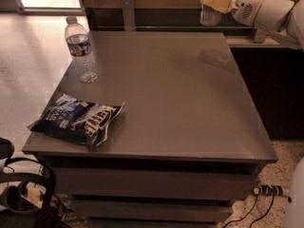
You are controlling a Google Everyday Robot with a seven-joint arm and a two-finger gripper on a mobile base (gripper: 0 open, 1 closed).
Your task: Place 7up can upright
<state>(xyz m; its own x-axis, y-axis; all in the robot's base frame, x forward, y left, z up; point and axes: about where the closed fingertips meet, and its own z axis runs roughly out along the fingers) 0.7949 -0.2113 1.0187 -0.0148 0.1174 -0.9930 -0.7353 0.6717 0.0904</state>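
The fingers (219, 2) of the gripper (209, 0) are closed around the 7up can (208, 16), which hangs upright between them, high over the far right corner of the desk (180, 103) and clear of its top (the label is too dim to read). Nearest, at the front left corner, a blue chip bag (78, 120) lies flat. Behind it, a water bottle (81, 51) stands upright by the left edge. Farthest back, the white arm (266, 8) reaches in from the right.

**Table (190, 103): centre & rt side open**

Obstacles on left only: water bottle (81, 51) far-left corner, chip bag (78, 118) near-left edge. Post (127, 13) behind back edge. Gripper (209, 1) w/ 7up can (208, 17) above far-rt corner.
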